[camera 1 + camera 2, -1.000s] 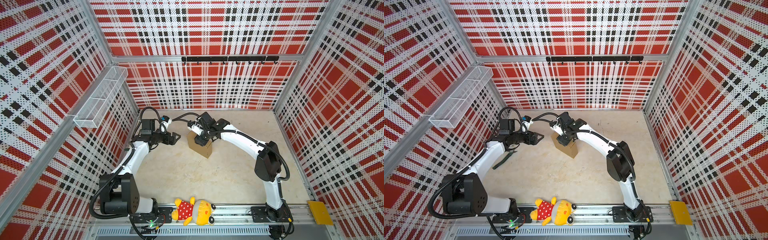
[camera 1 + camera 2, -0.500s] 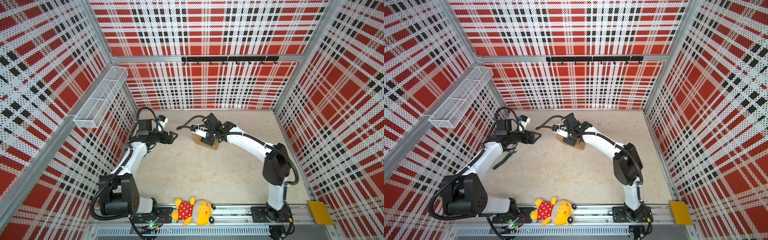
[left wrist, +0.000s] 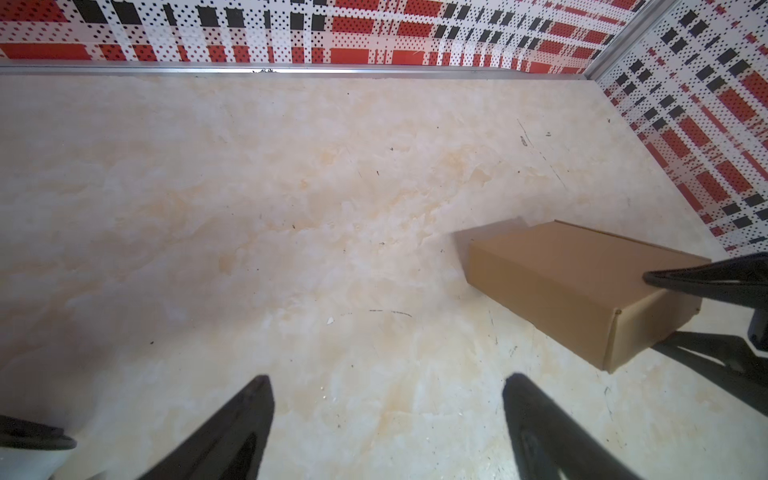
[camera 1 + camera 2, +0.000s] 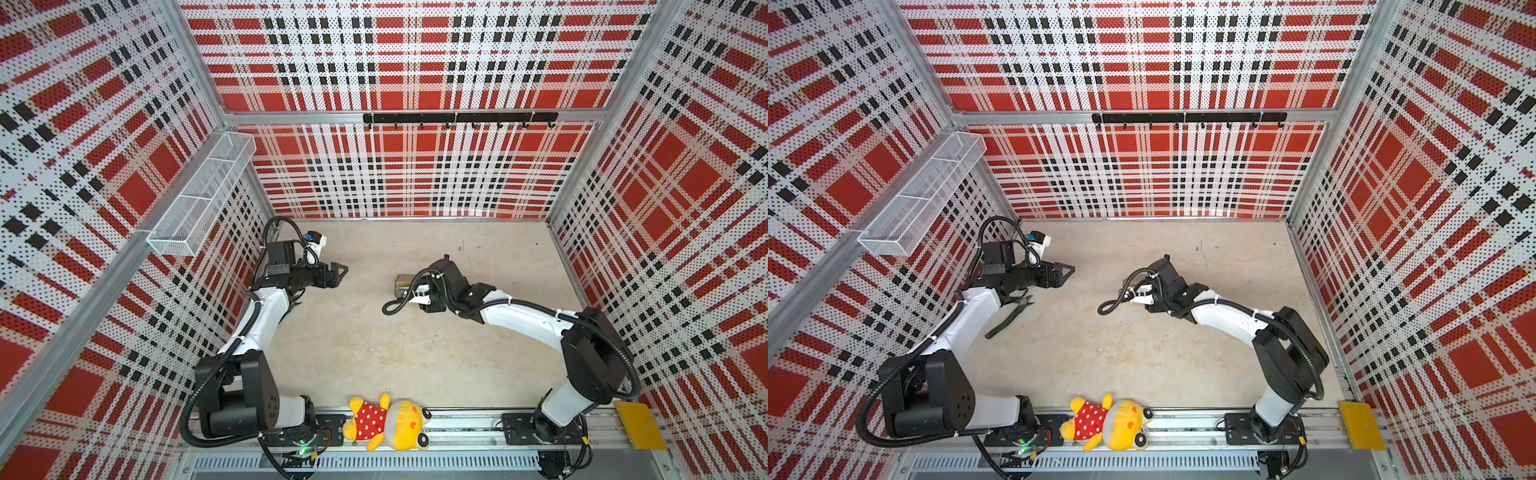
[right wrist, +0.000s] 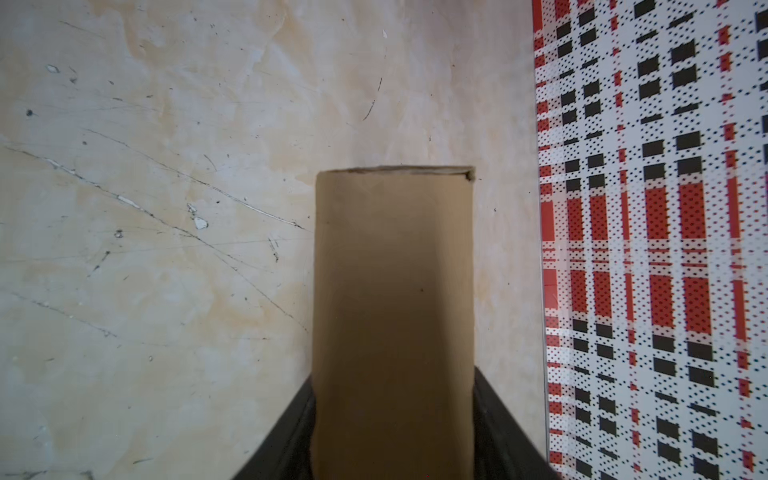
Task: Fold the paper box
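1. Right gripper (image 5: 392,395) is clamped across the narrow end of the box (image 5: 395,270), squeezing it from both side walls. Left gripper (image 3: 388,380) is spread wide with nothing in it, hovering well off to the side.
2. The box looks fully closed up, a plain brown brick that seems to be held up off the table (image 3: 249,208), out toward the middle. In a top view only a corner of it (image 4: 401,284) peeks out from under the right arm (image 4: 519,318).
3. Biggest worry imo is the lid. No view shows whether the front tab is really tucked in. If it isn't, the cardboard probably springs back up the moment the squeeze lets go, and the left gripper is too far off to catch it.
4. Second is crushing. The box is hollow, so a harder squeeze would likely bow the walls in and pop the side flaps loose.
5. Third is the pull-away. If the jaws open only a crack and the arm backs off, they could drag the light box along or tip it onto an edge.
6. The plush toy (image 4: 386,422) at the front rail is well apart from all this, so no trouble there.
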